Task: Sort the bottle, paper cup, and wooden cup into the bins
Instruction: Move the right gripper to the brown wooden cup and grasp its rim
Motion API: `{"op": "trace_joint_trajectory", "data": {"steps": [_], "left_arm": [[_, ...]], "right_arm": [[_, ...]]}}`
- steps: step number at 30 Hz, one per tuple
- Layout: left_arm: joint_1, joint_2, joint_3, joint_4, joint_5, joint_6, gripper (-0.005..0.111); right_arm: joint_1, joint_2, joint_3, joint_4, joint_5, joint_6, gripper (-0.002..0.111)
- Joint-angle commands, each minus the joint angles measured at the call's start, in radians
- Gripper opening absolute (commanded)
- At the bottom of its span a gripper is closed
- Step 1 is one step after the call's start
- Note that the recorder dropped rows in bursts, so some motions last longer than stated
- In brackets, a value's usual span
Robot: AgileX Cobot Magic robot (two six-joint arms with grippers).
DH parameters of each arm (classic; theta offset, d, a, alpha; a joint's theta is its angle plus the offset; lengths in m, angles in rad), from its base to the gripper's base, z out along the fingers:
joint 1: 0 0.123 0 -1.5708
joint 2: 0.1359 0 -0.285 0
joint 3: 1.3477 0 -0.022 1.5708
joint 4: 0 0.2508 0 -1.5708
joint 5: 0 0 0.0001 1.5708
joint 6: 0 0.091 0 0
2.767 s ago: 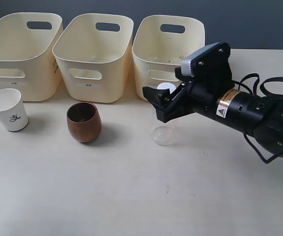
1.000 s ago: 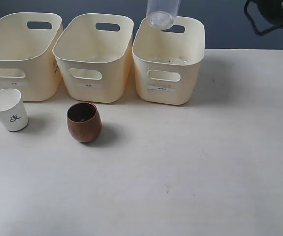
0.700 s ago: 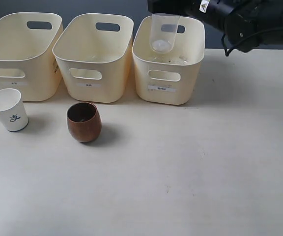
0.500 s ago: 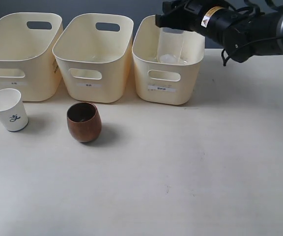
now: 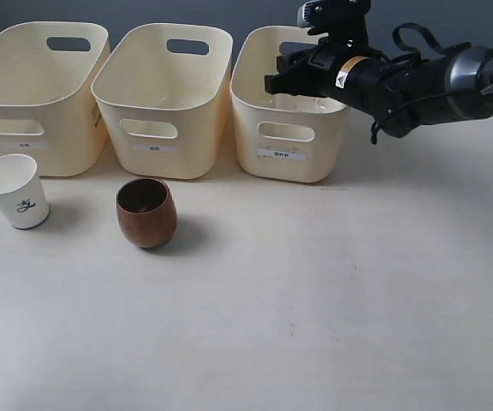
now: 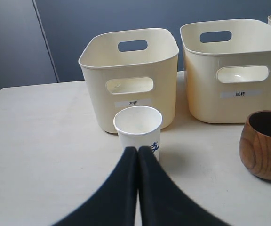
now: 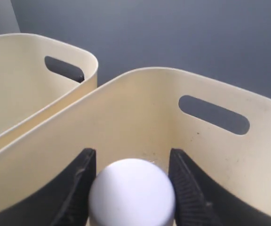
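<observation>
The bottle's white cap (image 7: 131,193) sits between the fingers of my right gripper (image 7: 131,155), which is shut on it inside the right bin (image 7: 229,160). From the exterior view that gripper (image 5: 285,77) reaches down into the right bin (image 5: 294,128), whose wall hides the bottle. The white paper cup (image 5: 14,193) stands in front of the left bin (image 5: 37,94). The brown wooden cup (image 5: 146,212) stands in front of the middle bin (image 5: 161,98). My left gripper (image 6: 138,149) is shut and empty, its tips high over the table, well away from the paper cup (image 6: 138,127). The wooden cup (image 6: 265,143) is off to one side.
The right arm (image 5: 418,81) stretches over the table's back right corner. In the left wrist view the left bin (image 6: 131,61) and middle bin (image 6: 229,52) stand behind the cups. The cream table (image 5: 315,300) spreads toward the front.
The right gripper lifted the bottle off the table, carried it over the right bin and lowered it inside. The cups and bins have not moved.
</observation>
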Motion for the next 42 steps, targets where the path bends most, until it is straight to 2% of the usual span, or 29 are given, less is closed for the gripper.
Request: {"op": "trace_joint_trajectory", "data": {"steps": [1,4,9,15,19,21,24,27,29,35,38,42], "left_arm": [[-0.001,0.003,-0.003,0.001,-0.013,-0.003,0.0],[-0.001,0.003,-0.003,0.001,-0.013,-0.003,0.0],[-0.001,0.003,-0.003,0.001,-0.013,-0.003,0.0],[-0.001,0.003,-0.003,0.001,-0.013,-0.003,0.0],[-0.001,0.003,-0.003,0.001,-0.013,-0.003,0.0],[-0.001,0.003,-0.003,0.001,-0.013,-0.003,0.0],[-0.001,0.003,-0.003,0.001,-0.013,-0.003,0.0],[-0.001,0.003,-0.003,0.001,-0.013,-0.003,0.0],[-0.001,0.003,-0.003,0.001,-0.013,-0.003,0.0],[-0.001,0.003,-0.003,0.001,-0.013,-0.003,0.0],[-0.001,0.003,-0.003,0.001,-0.013,-0.003,0.0],[-0.001,0.003,-0.003,0.001,-0.013,-0.003,0.0]], "right_arm": [[-0.004,0.003,-0.005,-0.014,0.014,-0.006,0.025],[-0.004,0.003,-0.005,-0.014,0.029,-0.006,0.045],[-0.004,0.003,-0.005,-0.014,0.025,-0.006,0.062],[-0.004,-0.025,-0.005,-0.014,-0.008,-0.004,0.063],[-0.002,-0.158,-0.005,-0.033,0.0,-0.002,0.063],[0.019,-0.234,-0.005,-0.1,0.034,0.001,0.063],[0.128,-0.313,-0.005,-0.466,0.082,0.129,0.062],[0.24,-0.333,-0.012,-1.0,-0.023,0.451,0.06],[0.292,-0.324,-0.034,-1.232,-0.075,0.629,0.059],[0.346,-0.292,-0.056,-1.499,-0.087,0.829,0.059],[0.346,-0.255,-0.054,-1.522,-0.119,0.952,0.059],[0.346,-0.167,-0.045,-1.522,-0.181,0.956,0.059]]}}
